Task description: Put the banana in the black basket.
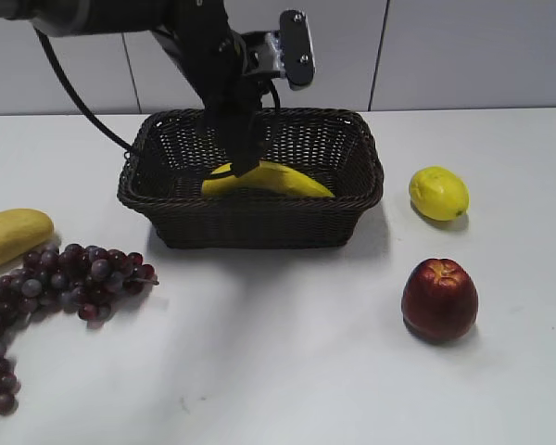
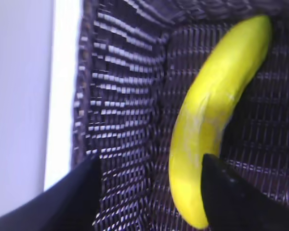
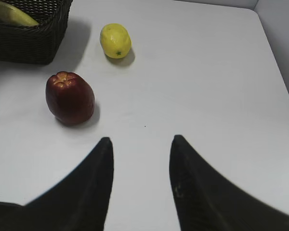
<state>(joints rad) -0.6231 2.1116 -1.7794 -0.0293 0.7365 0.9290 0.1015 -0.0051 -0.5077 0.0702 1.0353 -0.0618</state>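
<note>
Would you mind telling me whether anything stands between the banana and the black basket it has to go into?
Nothing visible does. The banana already lies inside the black basket, with the left gripper open around its near end.

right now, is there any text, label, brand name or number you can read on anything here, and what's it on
None can be read in any of the three views.
The banana, black basket, lemon, red apple, grapes and pale-yellow fruit carry no sticker or print.
The left gripper, right gripper and the camera bracket show no legible marking.
</note>
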